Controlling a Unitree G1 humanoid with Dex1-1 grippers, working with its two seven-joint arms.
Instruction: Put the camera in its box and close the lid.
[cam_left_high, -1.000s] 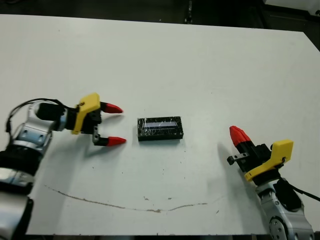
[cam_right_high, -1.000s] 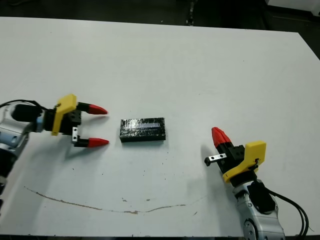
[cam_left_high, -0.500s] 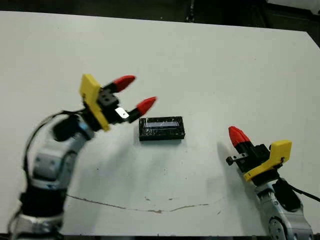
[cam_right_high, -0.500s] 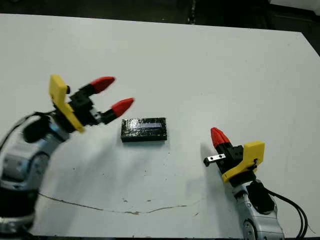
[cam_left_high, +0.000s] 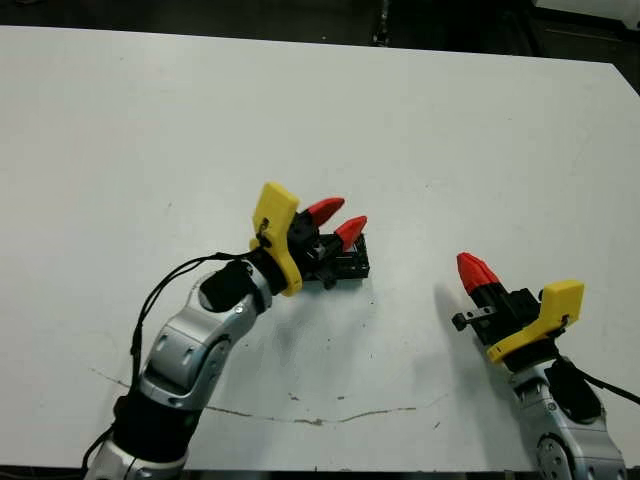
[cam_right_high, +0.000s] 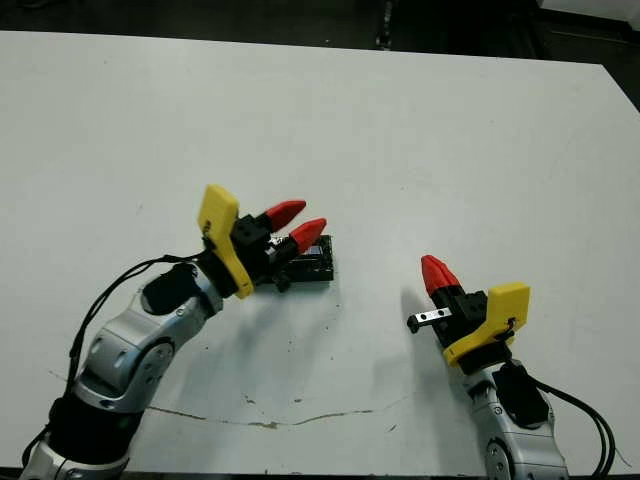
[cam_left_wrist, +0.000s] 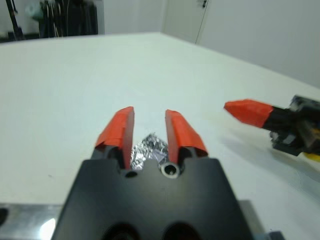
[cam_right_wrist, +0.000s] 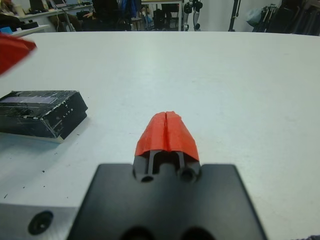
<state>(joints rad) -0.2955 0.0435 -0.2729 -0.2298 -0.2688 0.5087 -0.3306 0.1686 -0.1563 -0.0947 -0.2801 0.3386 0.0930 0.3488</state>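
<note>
Left gripper (cam_left_high: 336, 220) is right over the lid (cam_right_wrist: 37, 112) rn — black crinkly cover w/ the pale stripe, sitting closed on the box mid tabletop (cam_left_high: 450, 130). The lid's long axis runs left-right across the robot's front, flat side up, and the gripper hides its left and middle, so only a short piece of the lid's length pokes out toward the right arm. Jaws are closing, a narrow gap between the two red fingers (cam_left_wrist: 120, 130), and in the wrist view the crinkly surface shows right in that gap. So the lid sits just below and ahead of the tips; can't tell if they touch it.

Right gripper (cam_right_high: 437, 273) is well apart on the right side, jaws clenched on nothing, pointing forward up the table. Left arm is clearly nearer.

Camera itself isn't visible anywhere — prob inside already, can't confirm.
</note>
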